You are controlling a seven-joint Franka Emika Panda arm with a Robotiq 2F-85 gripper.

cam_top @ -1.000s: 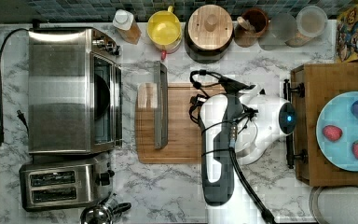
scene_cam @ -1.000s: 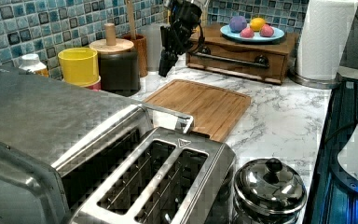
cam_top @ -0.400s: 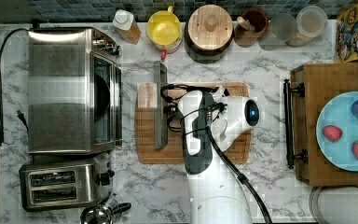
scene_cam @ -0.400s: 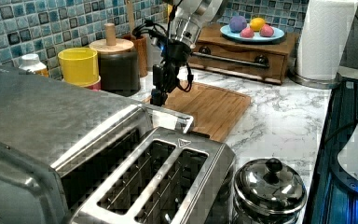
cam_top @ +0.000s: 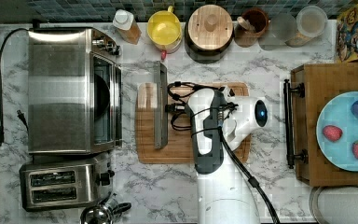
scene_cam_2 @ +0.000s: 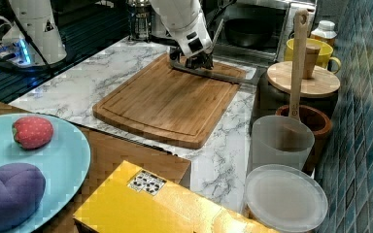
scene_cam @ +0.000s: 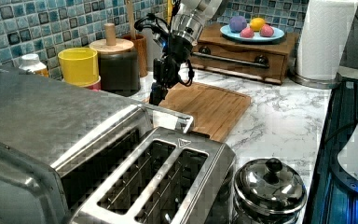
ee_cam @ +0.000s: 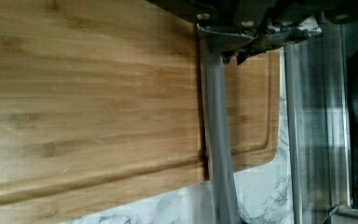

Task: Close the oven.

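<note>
The steel oven (cam_top: 72, 88) stands at the top view's left with its glass door folded down flat. The door's long bar handle (cam_top: 160, 105) lies over the left edge of the wooden cutting board (cam_top: 186, 149). My gripper (cam_top: 167, 108) points down just beside the handle's middle, on the board side. The left view shows my gripper (scene_cam: 156, 94) low, right behind the door's front edge (scene_cam: 168, 114). From the wrist camera, my gripper (ee_cam: 235, 52) looks shut, its tips at the bar handle (ee_cam: 216, 121), holding nothing.
A two-slot toaster (cam_top: 63, 182) and a steel pot lid (scene_cam: 268, 184) sit in front of the oven. Jars, a yellow cup (cam_top: 164, 28) and a wooden-lidded pot (cam_top: 209, 23) line the tiled wall. A wooden tray with a blue plate (cam_top: 340, 130) stands at the top view's right.
My arm moved a short way left over the cutting board and came down at the door handle. The oven door has not moved.
</note>
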